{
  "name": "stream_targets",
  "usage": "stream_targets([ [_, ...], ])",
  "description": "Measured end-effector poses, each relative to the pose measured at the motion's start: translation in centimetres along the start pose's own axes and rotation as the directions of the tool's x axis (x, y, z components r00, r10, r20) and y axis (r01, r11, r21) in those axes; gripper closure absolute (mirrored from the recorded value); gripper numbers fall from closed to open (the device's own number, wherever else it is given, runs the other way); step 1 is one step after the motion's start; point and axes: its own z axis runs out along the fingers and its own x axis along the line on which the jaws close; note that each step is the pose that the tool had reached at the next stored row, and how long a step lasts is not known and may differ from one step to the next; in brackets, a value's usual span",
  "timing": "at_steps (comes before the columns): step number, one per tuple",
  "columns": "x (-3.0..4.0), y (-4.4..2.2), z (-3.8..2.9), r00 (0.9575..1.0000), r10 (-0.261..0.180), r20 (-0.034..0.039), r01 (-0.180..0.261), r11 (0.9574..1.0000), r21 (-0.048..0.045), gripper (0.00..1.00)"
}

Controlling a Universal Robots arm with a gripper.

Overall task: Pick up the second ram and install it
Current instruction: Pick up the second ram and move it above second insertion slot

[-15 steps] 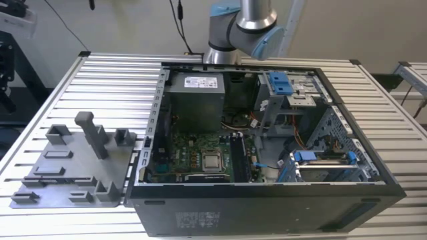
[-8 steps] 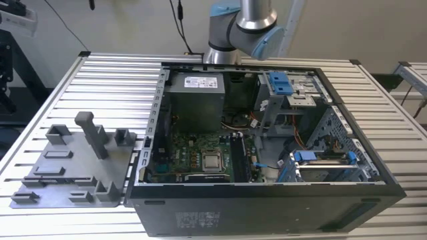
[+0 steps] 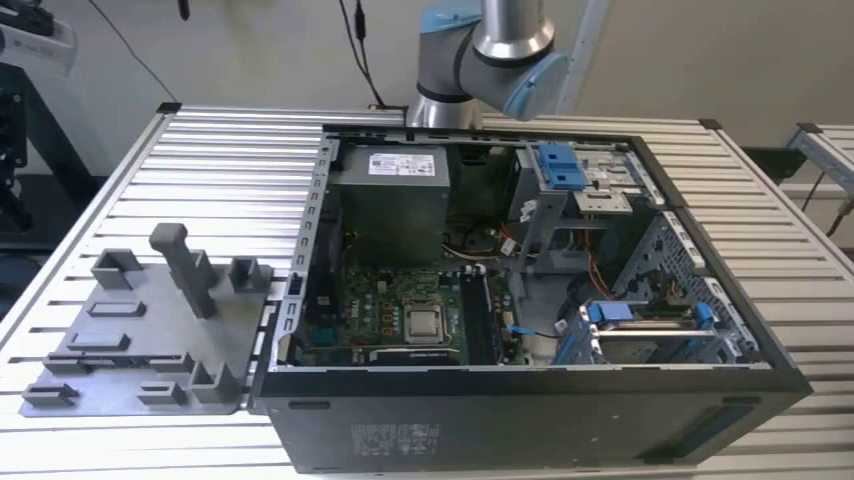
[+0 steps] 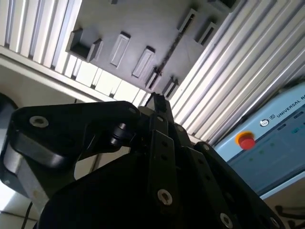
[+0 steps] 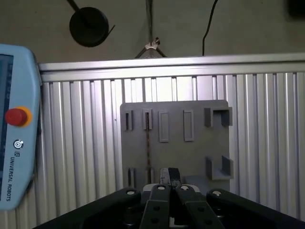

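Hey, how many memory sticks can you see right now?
1. The second ram stands on edge in the slots of the grey fixture plate, in the first wrist view. Others may sit hidden inside the computer case.

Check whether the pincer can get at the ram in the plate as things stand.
Probably yes. The ram stands on edge in the plate's slots with nothing over it, and the pincer hangs above the plate, apart from it. Its jaws look shut.
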Motion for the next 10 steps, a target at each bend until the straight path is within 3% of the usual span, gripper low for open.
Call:
stream_targets([
  [4,0.38,-0.66,0.01,1.0,-0.003,-0.0001,0.003,1.0,0.0,0.89],
  [10,0.44,-0.73,0.03,1.0,-0.003,-0.0002,0.003,1.0,-0.0001,0.89],
])
